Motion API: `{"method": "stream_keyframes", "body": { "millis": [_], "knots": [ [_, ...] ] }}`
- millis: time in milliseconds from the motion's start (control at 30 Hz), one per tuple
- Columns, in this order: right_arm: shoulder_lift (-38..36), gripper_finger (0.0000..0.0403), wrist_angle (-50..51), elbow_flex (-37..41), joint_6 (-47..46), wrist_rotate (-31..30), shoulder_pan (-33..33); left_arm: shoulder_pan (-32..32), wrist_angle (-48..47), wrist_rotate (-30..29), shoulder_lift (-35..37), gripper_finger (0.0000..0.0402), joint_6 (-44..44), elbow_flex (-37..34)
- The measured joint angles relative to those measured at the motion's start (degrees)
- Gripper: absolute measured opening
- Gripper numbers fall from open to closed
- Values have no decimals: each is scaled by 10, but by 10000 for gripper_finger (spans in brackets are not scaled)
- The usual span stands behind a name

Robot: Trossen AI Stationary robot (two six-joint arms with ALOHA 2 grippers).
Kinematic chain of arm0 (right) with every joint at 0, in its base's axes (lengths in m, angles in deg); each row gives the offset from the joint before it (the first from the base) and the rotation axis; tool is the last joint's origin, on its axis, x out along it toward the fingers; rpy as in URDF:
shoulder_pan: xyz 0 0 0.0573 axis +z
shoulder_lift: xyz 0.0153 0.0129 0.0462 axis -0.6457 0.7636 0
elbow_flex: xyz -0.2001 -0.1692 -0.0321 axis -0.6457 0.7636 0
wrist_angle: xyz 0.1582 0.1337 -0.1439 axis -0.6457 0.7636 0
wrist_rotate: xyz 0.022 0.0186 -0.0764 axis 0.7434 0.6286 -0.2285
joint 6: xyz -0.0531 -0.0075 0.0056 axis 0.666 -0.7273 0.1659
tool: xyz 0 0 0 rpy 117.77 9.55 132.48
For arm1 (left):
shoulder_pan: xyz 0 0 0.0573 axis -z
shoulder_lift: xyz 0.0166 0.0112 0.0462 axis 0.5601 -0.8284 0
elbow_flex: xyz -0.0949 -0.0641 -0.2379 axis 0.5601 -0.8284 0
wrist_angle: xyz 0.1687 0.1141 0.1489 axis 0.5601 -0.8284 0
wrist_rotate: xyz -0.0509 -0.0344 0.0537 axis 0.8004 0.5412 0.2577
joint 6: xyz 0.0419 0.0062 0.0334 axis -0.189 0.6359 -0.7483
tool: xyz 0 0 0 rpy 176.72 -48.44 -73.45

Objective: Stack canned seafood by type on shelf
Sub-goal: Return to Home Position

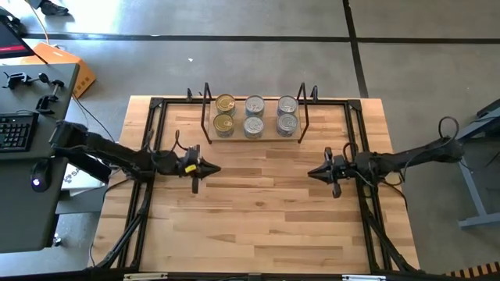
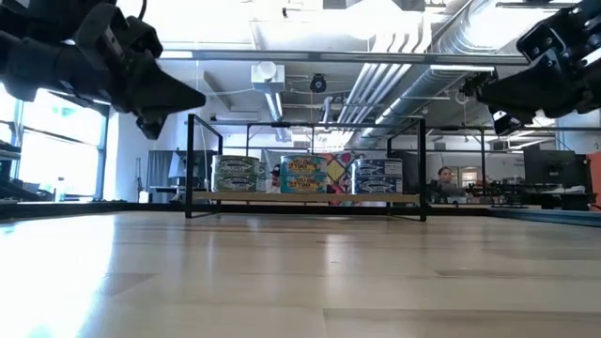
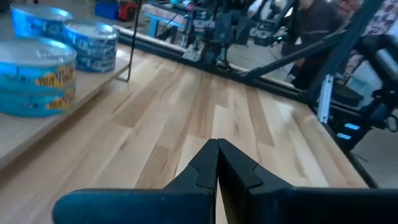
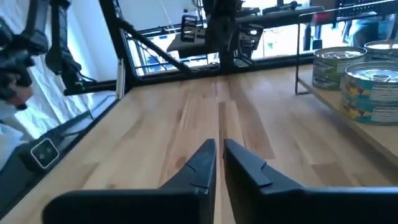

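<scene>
Tins (image 1: pixel 254 125) are set in stacks by type on the shelf (image 1: pixel 238 140), upper centre of the high view, gold lids at left. Left gripper (image 1: pixel 212 168) and right gripper (image 1: pixel 312 173) are held clenched, empty, mid-frame above the table (image 1: pixel 258 226) — kept clear; stacking judged finished.

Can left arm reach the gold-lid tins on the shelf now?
Probably yes: left tool hovers short of the shelf, nothing between it and the gold-lid tins, though a wire upright stands close beside them.
</scene>
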Motion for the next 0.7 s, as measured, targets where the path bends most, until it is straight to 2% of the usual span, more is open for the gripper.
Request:
{"method": "stream_keyframes", "body": {
  "millis": [200,300,567,700],
  "knots": [
    [-84,12,119,0,4,45,0,-69,-110,71,133,0,-40,0],
    [-104,11,146,0,-12,46,0,-101,-169,94,212,0,-68,0],
    [-110,12,128,0,0,43,0,-144,-361,104,394,0,-110,0],
    [-110,12,117,0,1,43,0,-132,-377,104,469,0,-143,-26]
  ]
}}
